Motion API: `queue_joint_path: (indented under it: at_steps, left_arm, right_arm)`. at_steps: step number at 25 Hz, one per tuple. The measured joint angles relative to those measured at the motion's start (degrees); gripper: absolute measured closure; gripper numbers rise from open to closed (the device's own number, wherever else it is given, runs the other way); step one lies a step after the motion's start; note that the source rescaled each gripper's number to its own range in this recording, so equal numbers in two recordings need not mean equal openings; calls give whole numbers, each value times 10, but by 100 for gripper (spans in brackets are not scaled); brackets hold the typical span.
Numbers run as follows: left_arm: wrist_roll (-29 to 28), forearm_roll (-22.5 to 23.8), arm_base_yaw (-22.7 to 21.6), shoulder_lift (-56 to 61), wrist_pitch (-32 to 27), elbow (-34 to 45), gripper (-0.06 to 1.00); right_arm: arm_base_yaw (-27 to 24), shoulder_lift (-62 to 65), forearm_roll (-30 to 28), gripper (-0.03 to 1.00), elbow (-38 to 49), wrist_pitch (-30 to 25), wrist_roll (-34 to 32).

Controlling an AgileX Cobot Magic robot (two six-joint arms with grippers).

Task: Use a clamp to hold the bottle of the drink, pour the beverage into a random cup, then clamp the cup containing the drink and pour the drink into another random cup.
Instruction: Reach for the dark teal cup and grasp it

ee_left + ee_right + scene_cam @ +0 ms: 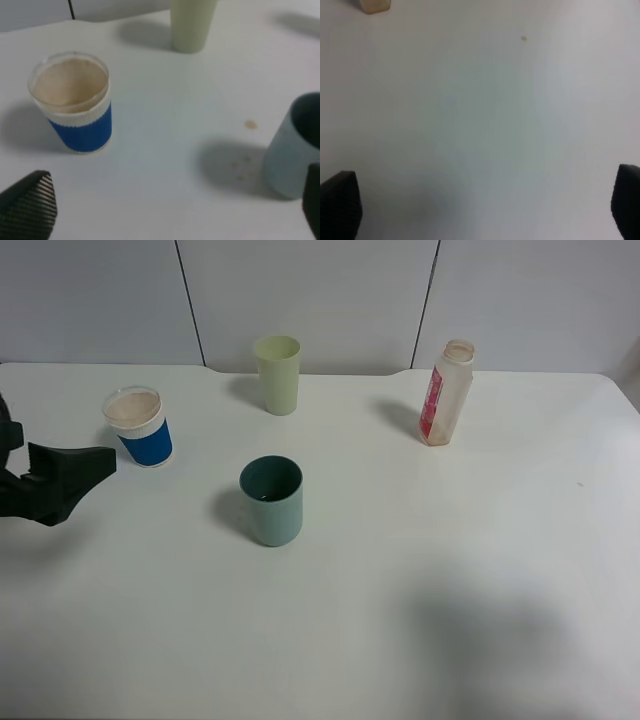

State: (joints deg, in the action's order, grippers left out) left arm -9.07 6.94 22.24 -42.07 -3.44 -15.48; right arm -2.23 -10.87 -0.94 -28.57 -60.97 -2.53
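Above the bench (450,570), left tool (170,210) and right tool (485,205) stand spread, empty; cup-clamping step seems current; next: grip teal tumbler (272,505), tip toward blue-banded cup (140,428).

The black left arm (22,492) reaches in over the left edge of the bench, held low above the surface with its end turned toward the bench's middle. The black, ribbed left fingers (27,207) are spread as wide as they go and grip nothing. Only their two tips show in the wrist view, well apart from each other and clear of the bench. The right arm lies outside the high view. The dark, blunt-tipped right fingers (337,205) also stand spread wide and empty, hanging above the bench without touching it.
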Motion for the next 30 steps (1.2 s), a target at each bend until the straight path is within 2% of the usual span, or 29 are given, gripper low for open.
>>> queue_joint_path:
  at_steps: [5, 9, 12, 20, 30]
  left_arm:
    - [-82, 73, 1, -49, 61, 14, -4]
    - [-110, 89, 1, -105, 138, 31, -4]
    - [-111, 92, 9, -146, 180, 35, -4]
    - [-103, 92, 71, -270, 293, 46, -4]
    - [-51, 94, 77, -419, 462, 46, -3]
  right_arm:
    - [0, 0, 0, -3, 0, 0, 0]
    - [0, 0, 0, -3, 0, 0, 0]
    - [0, 0, 0, -3, 0, 0, 0]
    - [0, 0, 0, -3, 0, 0, 0]
    - [0, 0, 0, -3, 0, 0, 0]
